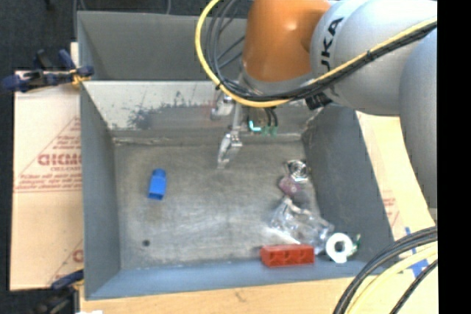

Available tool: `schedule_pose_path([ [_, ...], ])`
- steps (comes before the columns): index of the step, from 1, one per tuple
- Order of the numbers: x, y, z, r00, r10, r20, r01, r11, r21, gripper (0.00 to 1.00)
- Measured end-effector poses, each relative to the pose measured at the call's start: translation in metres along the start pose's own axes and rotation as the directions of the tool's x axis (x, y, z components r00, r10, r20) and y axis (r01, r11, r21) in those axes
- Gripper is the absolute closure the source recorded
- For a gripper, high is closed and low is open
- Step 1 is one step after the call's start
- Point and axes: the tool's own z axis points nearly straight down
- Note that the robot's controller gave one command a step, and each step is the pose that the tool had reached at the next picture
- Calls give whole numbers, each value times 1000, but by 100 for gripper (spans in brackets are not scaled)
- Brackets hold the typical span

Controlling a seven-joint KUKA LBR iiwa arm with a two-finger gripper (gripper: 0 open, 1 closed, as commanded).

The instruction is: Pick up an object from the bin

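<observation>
Orange wrist cover (283, 29) rides highest. Beneath it my fingers (224, 152) look apart, I think, and empty, over bare bin (206, 217) floor right of the blue block (157, 184). That block lies alone, so I should shift left, straddle it squarely, then descend.

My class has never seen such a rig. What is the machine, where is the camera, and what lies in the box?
The camera looks down from above, slightly sideways. The grey machine with an orange cover is a robot arm, reaching in from the right. Its gripper hangs over bare floor near the back wall of the metal bin, apparently carrying nothing. In the bin lie a blue block at left and, front right, a red brick, a white roll and clear plastic pieces.
</observation>
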Motion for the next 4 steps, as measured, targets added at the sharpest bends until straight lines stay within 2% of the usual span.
schedule_pose_path([
  [1,12,88,118,995,-101,0,101,995,1,0],
  [2,19,116,126,961,275,14,-275,961,-4,0],
  [3,18,118,123,961,276,13,-276,961,-9,100],
  [4,17,113,55,964,267,12,-266,964,-6,100],
])
